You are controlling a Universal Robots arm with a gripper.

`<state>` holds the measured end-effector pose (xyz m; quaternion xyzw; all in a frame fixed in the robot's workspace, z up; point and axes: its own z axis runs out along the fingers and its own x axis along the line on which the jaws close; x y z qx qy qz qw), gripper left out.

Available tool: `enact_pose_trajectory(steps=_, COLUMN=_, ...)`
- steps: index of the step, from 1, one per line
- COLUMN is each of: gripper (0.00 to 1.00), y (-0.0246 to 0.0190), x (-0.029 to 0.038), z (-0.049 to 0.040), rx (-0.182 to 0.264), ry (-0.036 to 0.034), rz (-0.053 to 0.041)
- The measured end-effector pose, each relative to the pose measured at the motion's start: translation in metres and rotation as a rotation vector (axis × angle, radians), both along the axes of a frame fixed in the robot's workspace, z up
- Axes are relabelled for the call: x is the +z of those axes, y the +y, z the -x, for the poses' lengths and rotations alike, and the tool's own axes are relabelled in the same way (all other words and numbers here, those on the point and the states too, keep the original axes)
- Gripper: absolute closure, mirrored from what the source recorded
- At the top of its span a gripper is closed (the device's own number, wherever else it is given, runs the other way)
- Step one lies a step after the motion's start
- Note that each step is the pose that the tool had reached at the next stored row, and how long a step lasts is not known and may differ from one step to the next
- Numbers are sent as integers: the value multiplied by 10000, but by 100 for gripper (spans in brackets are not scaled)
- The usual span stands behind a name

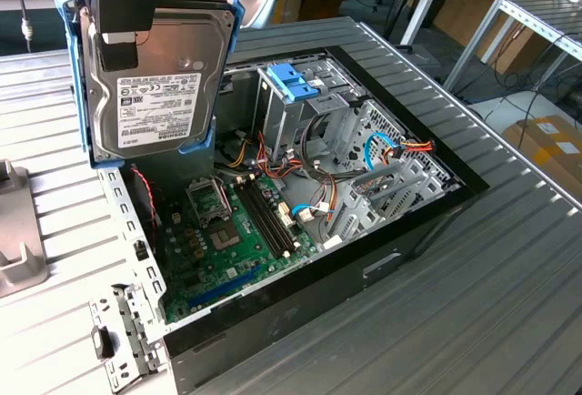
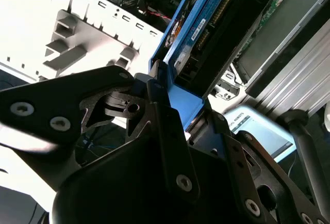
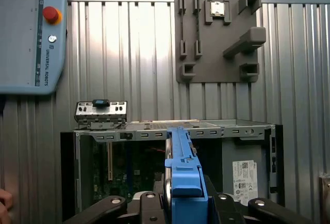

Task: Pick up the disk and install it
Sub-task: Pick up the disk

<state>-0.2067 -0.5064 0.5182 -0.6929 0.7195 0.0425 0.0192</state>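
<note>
Fingers (image 2: 157, 105) are seen closed across the thickness of the disk (image 1: 159, 81), one on each flat face near its upper edge, and it is held upright by the gripper (image 2: 184, 105). The disk is hung clear above the open computer case (image 1: 273, 322), at the exterior view's left, over the motherboard (image 1: 218, 240). It is judged rigid, dense and shock-sensitive, with slick metal faces; a hold at the blue bracket (image 3: 183, 180) is favoured, away from the connector end.

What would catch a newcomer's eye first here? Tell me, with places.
The flat silver-grey metal disk, edged by a blue plastic bracket, is held upright in the black gripper at the exterior view's upper left, over the open black computer case. Inside the case lies the green motherboard.
</note>
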Motion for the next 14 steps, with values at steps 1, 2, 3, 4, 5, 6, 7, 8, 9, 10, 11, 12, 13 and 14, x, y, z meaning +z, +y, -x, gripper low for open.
enact_pose_trajectory(steps=1, gripper=63, y=-4, x=-1, z=-1, rx=0, ry=0, rz=2)
enact_pose_trajectory(steps=2, gripper=63, y=-9, x=-2, z=-4, rx=1, ry=0, rz=7)
enact_pose_trajectory(steps=3, gripper=63, y=-16, x=-4, z=-6, rx=0, ry=0, rz=11)
enact_pose_trajectory(steps=4, gripper=63, y=-20, x=-4, z=-8, rx=0, ry=0, rz=15)
enact_pose_trajectory(steps=5, gripper=63, y=-23, x=-5, z=-10, rx=0, ry=0, rz=18)
enact_pose_trajectory(steps=6, gripper=63, y=-29, x=-6, z=-13, rx=0, ry=0, rz=24)
enact_pose_trajectory(steps=7, gripper=63, y=-33, x=-7, z=-14, rx=1, ry=0, rz=27)
enact_pose_trajectory(steps=8, gripper=63, y=-36, x=-8, z=-16, rx=0, ry=0, rz=31)
enact_pose_trajectory(steps=9, gripper=63, y=-39, x=-8, z=-17, rx=0, ry=0, rz=34)
enact_pose_trajectory(steps=10, gripper=63, y=-43, x=-10, z=-18, rx=1, ry=-1, rz=37)
enact_pose_trajectory(steps=11, gripper=63, y=-46, x=-10, z=-20, rx=0, ry=0, rz=40)
enact_pose_trajectory(steps=12, gripper=63, y=-50, x=-11, z=-21, rx=0, ry=0, rz=43)
enact_pose_trajectory(steps=13, gripper=63, y=-54, x=-11, z=-21, rx=0, ry=0, rz=47)
enact_pose_trajectory(steps=14, gripper=63, y=-58, x=-12, z=-22, rx=0, ry=0, rz=50)
